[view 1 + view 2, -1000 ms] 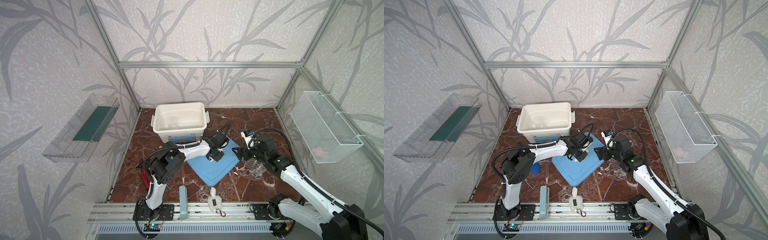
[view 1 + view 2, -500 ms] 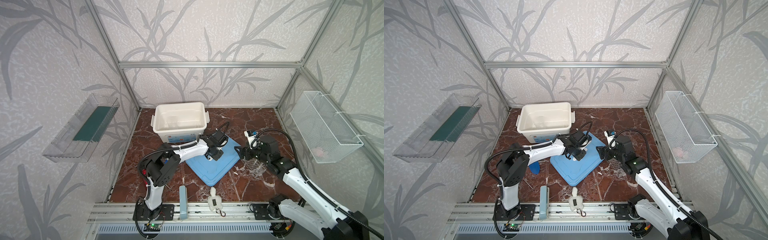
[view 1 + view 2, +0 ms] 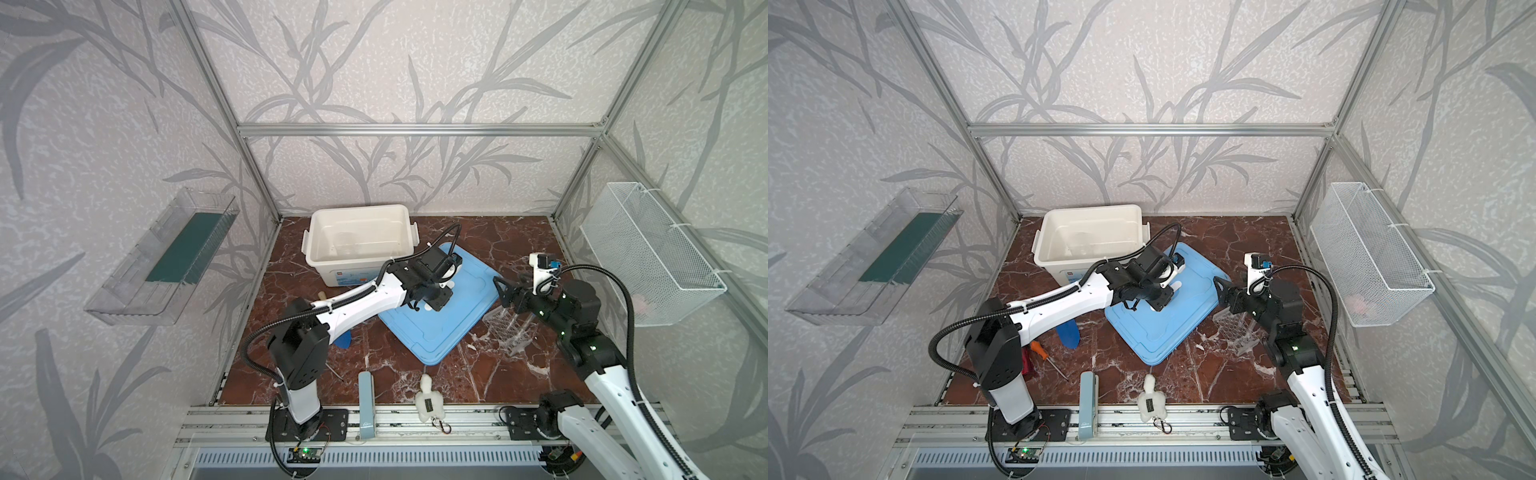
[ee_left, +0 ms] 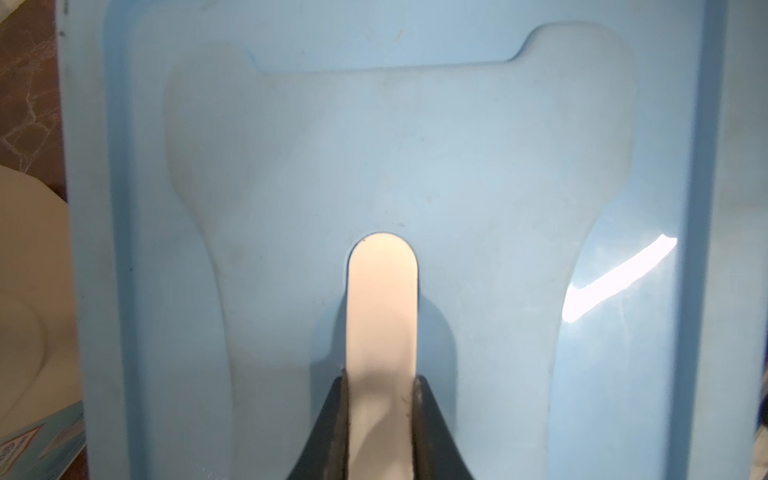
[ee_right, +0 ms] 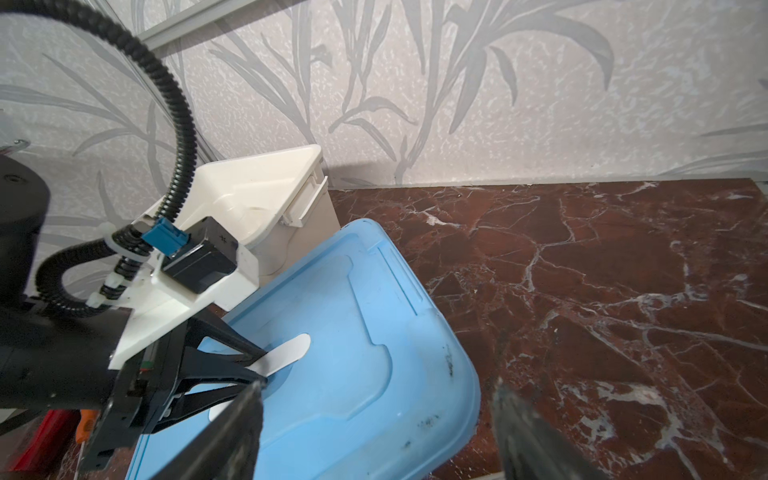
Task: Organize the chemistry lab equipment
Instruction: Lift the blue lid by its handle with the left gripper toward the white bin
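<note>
White handle of the blue lid, pinched between the jaws of the left gripper [image 4: 380, 374]. The lid hangs from it, off the table, its far corner at the white bin [image 3: 357, 216], which holds a faint clear vessel [image 3: 345, 245]. The left arm is stretched forward. The right gripper [image 5: 376, 386], jaws spread wide and empty, hangs at the lid's right edge, with the clear tube rack [image 3: 509, 330] beneath its wrist. Blue trowel [image 3: 1068, 332] and orange-handled screwdriver [image 3: 1040, 347] lie beside the left arm.

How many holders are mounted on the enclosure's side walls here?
2. A clear plastic tray hangs on the left wall, and a white wire basket on the right wall. Both show in both top views; none seems hidden.
</note>
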Available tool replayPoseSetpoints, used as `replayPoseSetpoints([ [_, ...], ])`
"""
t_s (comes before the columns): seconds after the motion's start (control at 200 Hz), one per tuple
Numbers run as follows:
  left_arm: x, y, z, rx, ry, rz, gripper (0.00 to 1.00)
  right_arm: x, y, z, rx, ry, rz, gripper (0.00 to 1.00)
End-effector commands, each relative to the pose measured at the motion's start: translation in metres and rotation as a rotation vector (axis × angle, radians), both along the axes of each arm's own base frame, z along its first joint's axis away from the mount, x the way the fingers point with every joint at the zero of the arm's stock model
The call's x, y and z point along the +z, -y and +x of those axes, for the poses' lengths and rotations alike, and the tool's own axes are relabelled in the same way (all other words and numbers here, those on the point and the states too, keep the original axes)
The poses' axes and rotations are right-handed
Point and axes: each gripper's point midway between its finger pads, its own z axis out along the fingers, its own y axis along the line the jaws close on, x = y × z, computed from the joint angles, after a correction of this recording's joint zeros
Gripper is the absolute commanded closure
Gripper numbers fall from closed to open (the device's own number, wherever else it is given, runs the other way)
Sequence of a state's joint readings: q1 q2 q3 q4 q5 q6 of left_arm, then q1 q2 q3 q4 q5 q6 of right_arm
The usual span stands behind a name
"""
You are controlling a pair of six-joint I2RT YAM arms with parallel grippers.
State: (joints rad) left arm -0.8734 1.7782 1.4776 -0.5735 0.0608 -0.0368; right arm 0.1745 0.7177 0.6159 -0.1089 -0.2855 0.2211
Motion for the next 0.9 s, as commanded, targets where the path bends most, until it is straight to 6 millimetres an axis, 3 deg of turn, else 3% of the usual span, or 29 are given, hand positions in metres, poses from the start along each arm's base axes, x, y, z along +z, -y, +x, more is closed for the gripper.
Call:
replayPoseSetpoints([
  [0.0, 0.033, 0.006, -0.008, -0.024, 0.030, -0.040, 0.92, 0.015, 0.000, 0.000, -0.004, 0.035, 0.023, 0.15],
  [0.31, 0.102, -0.010, -0.018, -0.046, 0.103, -0.048, 0.94, 0.065, 0.013, -0.013, -0.055, 0.215, 0.001, 0.15],
  [0.495, 0.134, -0.016, -0.022, -0.074, 0.145, -0.060, 0.95, 0.083, 0.012, -0.016, -0.048, 0.248, 0.025, 0.15],
  [0.74, 0.171, -0.073, 0.006, -0.061, 0.290, 0.122, 1.00, 0.117, -0.008, -0.013, 0.060, 0.262, 0.103, 0.15],
  [0.9, 0.187, -0.116, 0.029, -0.060, 0.356, 0.248, 1.00, 0.130, -0.029, 0.012, 0.147, 0.222, 0.155, 0.15],
])
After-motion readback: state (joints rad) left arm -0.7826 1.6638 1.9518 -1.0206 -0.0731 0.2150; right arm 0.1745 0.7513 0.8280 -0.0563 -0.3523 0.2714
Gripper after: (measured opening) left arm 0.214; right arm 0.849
